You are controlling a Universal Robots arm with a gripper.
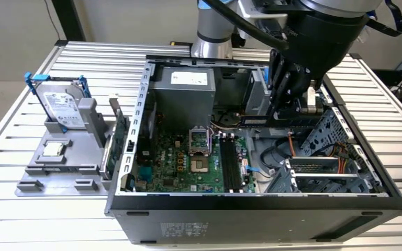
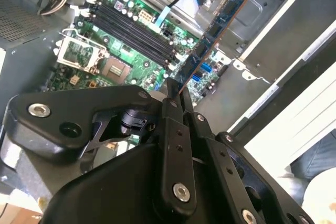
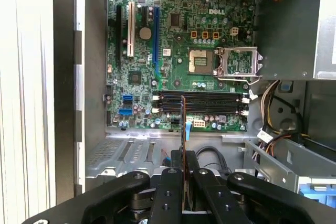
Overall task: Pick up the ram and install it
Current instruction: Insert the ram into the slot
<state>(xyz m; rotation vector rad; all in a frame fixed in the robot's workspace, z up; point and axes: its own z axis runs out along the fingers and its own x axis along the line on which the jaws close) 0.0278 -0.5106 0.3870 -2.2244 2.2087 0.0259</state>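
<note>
The ram is held clamped between the jaws of the gripper, lifted above the open computer case and touching nothing else. In the second wrist view its flat face with the row of chips is seen running away from the fingertips. In the first wrist view it is seen on edge, as a thin line standing over the memory slots. From this it is judged that the long axis of the ram lies crosswise to the slots and not yet along them. The slots are placed below and a little aside of the stick, on the motherboard. Four dark slots are counted there, side by side, and all seem to be unfilled, with their white end clips visible. Beside them the processor socket is found open and without a cooler. Inside the case are also seen a grey power supply, a drive cage and bundles of coloured cables. Outside the case, toward the exterior view's left, a grey holder is set on the ribbed table. In it a hard drive with blue rails is stood upright, and a green expansion card is kept just beside the case wall.
</note>
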